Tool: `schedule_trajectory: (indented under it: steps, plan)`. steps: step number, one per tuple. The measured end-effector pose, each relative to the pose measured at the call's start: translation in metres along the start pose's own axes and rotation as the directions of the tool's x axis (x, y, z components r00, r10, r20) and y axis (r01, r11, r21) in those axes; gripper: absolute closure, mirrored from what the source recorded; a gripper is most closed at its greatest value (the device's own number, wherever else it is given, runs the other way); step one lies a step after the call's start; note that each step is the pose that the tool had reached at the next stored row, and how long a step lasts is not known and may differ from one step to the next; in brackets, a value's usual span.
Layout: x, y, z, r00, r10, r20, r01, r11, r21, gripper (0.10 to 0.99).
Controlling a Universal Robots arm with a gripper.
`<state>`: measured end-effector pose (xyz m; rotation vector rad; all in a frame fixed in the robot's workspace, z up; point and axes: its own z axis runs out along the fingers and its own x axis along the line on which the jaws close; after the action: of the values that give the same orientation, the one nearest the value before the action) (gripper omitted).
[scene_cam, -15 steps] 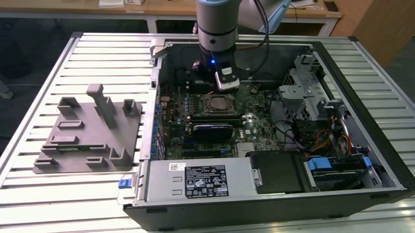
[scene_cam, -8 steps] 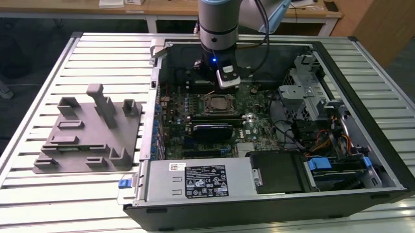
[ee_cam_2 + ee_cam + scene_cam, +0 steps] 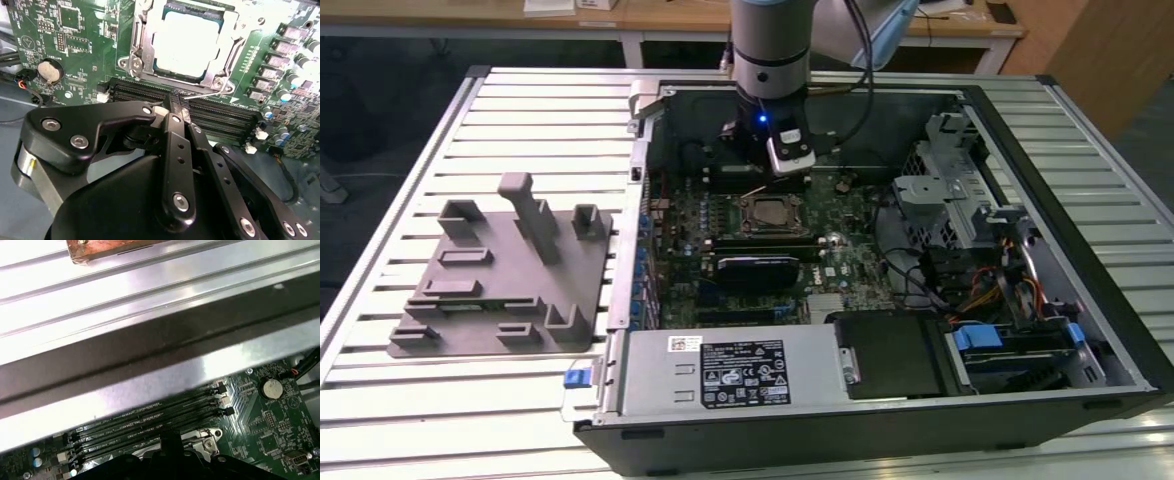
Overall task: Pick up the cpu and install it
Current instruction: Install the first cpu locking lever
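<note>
While closed, end effector empty | cpu in socket

- exterior view: high up, looking down on the whole open computer case.
- both wrist views: super close to the motherboard — both catch the coin battery.

Open computer case on a slatted metal worktop

The computer case is laid open, exposing the motherboard. The cpu is seated in its socket near the board's centre. The gripper is positioned just above the socket's far edge. A grey plastic fixture block is located at the exterior view's left, right beside the case.
</note>
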<state>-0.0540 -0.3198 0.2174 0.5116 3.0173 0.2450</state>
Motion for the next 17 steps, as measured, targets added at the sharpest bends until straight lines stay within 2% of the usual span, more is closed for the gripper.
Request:
schedule_trajectory:
  steps: [4, 12, 15, 17]
  plan:
    - [-0.0007, 0.0026, 0.0026, 1.0, -0.002, 0.0058, 0.002, 0.9999, 0.017, 0.98]
    - [-0.001, 0.0029, 0.0039, 1.0, -0.001, 0.0075, 0.0, 0.9998, 0.021, 0.98]
    - [-0.0009, 0.0025, 0.0057, 0.9999, 0.007, 0.0146, -0.008, 0.9996, 0.026, 0.98]
    - [-0.0008, 0.0023, 0.007, 0.9997, 0.011, 0.0208, -0.011, 0.9996, 0.025, 0.98]
